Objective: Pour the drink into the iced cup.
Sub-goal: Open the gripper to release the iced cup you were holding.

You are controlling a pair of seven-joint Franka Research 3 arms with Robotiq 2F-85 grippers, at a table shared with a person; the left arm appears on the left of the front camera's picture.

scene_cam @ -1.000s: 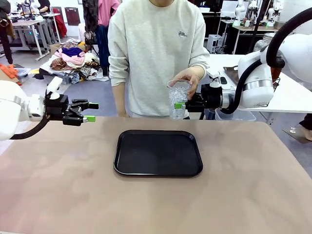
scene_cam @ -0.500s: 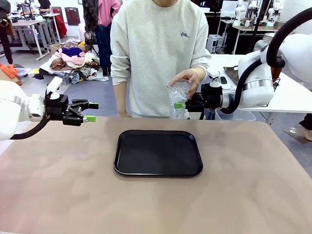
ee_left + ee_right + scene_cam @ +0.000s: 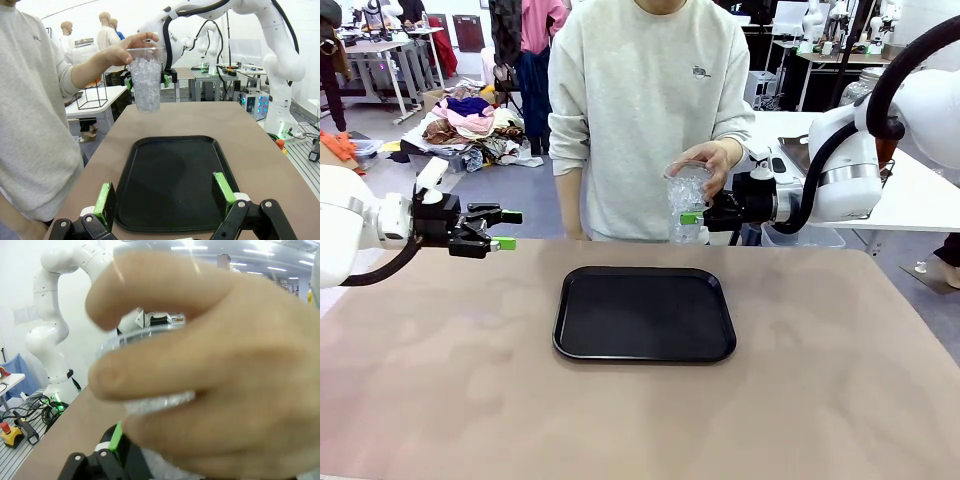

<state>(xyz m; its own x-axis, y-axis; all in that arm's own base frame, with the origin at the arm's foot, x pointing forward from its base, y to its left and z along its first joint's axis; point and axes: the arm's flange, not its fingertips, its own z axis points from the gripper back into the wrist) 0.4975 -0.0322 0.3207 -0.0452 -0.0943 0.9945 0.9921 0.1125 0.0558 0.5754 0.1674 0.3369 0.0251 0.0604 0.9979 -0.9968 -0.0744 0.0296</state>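
Cluttered lab, tan table (image 3: 440, 380), black tray (image 3: 645, 315), left fingers (image 3: 503, 229) spread empty, right fingers' (image 3: 692, 217) grip unclear

Front view across the tray (image 3: 644, 314) toward the person — right wrist view close on the cup (image 3: 145, 79), left one farther off.

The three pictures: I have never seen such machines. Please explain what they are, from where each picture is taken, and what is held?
Two white robot arms share a table with a person. One camera looks across the table; the others sit on each arm's wrist. A black tray lies on the table. The person's hand holds a clear cup of ice by its rim above the far edge. The right gripper has its pads on either side of the cup. The left gripper waits open, holding nothing.
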